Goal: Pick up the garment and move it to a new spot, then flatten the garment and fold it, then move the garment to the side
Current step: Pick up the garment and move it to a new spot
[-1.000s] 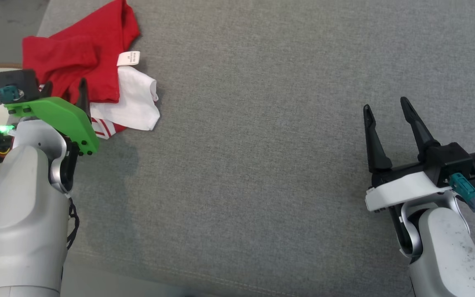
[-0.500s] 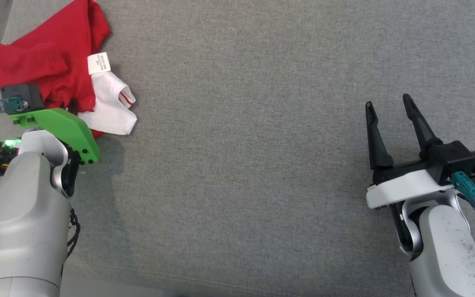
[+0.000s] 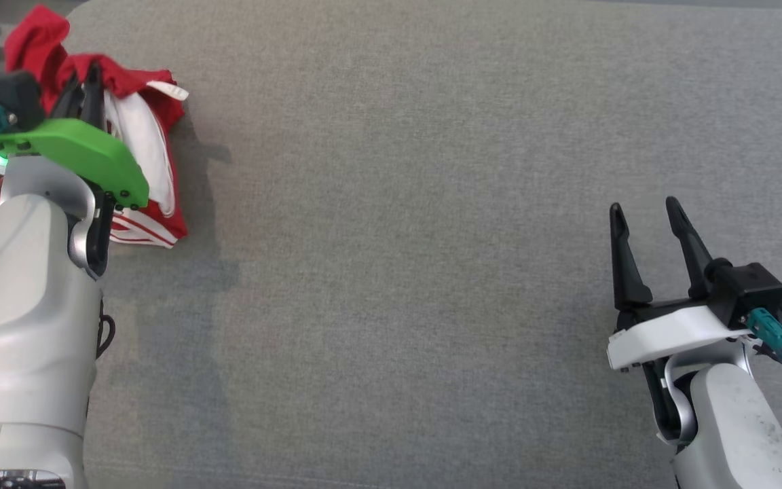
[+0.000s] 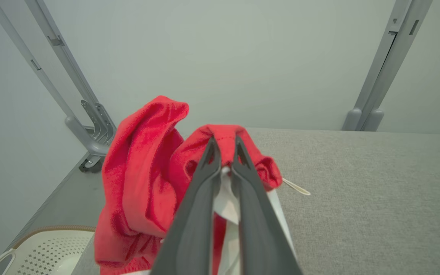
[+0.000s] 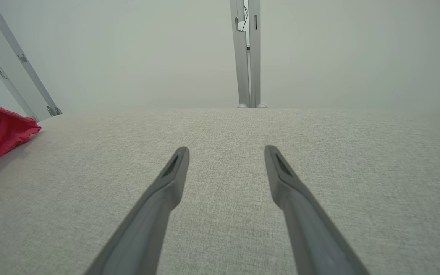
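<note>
Since a second ago, left claw (image 4: 224,144) was shut from wide open onto a red fold of the garment (image 3: 155,212), and the cloth was gathered into a bundle (head camera was shifted too, so some of the drift is only apparent). Garment was seen bunched at the far left corner of the surface (image 3: 432,238), striped hem resting on it, the rest draped from the pinch. Right claw (image 3: 642,207) was left wide and empty, well apart.

Step judged: lift and carry. Hem would best be cleared before any traverse toward centre. Only one fold was pinched, so a slow move was advised.

Red knit looked soft and limp, with a white panel, white stripe trim and a care label (image 3: 167,89). Surface cloth looked coarse-woven and grey, so drag was likely.
</note>
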### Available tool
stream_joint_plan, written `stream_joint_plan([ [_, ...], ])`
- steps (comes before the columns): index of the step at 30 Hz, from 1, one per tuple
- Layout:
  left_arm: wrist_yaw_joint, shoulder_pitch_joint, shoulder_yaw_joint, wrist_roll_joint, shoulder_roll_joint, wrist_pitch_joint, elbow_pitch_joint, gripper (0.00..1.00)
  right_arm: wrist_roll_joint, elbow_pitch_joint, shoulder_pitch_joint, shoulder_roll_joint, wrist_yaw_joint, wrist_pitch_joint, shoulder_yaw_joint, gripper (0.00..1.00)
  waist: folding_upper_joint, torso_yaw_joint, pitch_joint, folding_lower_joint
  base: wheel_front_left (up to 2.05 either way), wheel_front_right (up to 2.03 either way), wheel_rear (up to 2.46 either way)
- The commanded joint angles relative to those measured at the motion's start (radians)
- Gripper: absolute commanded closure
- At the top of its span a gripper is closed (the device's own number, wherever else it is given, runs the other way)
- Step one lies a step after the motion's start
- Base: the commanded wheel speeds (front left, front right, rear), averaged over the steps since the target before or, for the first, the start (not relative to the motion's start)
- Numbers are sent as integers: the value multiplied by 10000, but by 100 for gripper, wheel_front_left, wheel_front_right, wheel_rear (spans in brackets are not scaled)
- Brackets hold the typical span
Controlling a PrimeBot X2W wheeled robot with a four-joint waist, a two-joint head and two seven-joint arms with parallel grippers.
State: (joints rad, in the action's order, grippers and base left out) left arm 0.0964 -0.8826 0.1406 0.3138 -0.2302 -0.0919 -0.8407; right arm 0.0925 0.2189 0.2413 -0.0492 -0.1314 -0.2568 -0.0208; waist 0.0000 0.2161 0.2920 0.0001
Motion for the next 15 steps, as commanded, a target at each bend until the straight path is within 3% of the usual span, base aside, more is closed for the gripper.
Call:
stream_joint_plan([
  [1, 52, -199, 113, -59, 62, -64, 186, 100, 124, 101, -185, -26, 15, -63, 4, 0, 0, -765, -942, -1, 0, 0, 0],
  [8, 245, -668, 784, 162, 713, 293, 1667, 100, 589, 278, -616, -23, 15, -88, -78, 0, 0, -2012, -1736, -1, 0, 0, 0],
  [11, 295, -841, 858, 929, 1251, 645, 2619, 100, 670, 232, -809, -25, 15, -86, -138, 0, 0, -2584, -1853, -1, 0, 0, 0],
  [15, 317, -826, 1072, 1810, 1552, 1109, 3955, 100, 541, 164, -927, -19, 14, -86, -296, 0, 0, -3179, -1730, -1, 0, 0, 0],
])
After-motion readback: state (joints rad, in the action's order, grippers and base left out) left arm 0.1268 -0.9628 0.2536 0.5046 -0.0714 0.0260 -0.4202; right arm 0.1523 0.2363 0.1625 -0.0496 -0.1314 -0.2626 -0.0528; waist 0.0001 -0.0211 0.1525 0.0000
